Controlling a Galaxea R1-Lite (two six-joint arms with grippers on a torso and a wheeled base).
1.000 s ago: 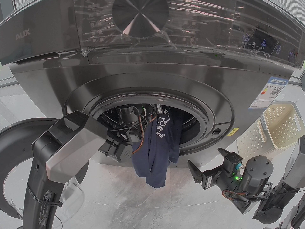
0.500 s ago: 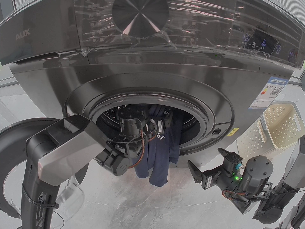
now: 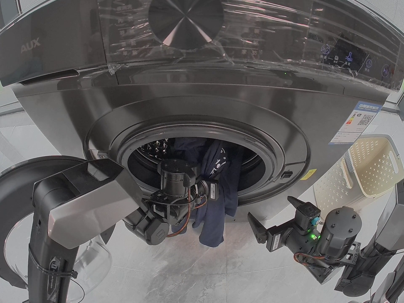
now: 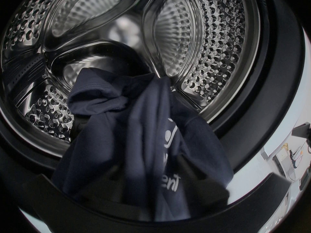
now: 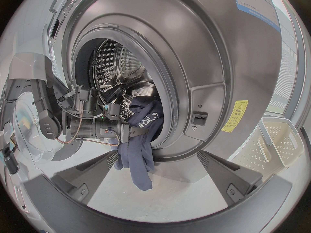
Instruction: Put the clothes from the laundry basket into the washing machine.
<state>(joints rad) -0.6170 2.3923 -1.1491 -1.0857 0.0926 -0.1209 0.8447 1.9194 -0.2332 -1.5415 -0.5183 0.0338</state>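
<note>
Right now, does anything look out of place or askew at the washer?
Yes. The navy shirt is only partly inside the drum. Its upper part is draped over the rim of the door opening, while the rest hangs outside the machine toward the floor.

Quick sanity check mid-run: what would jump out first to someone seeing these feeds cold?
The navy garment draped over the lip of the washing machine opening, half in the steel drum, half dangling toward the floor. The left gripper sits right against it at the door mouth. The right gripper hangs lower by the machine's front, jaws wide open and empty, with the cream laundry basket off to the right.
</note>
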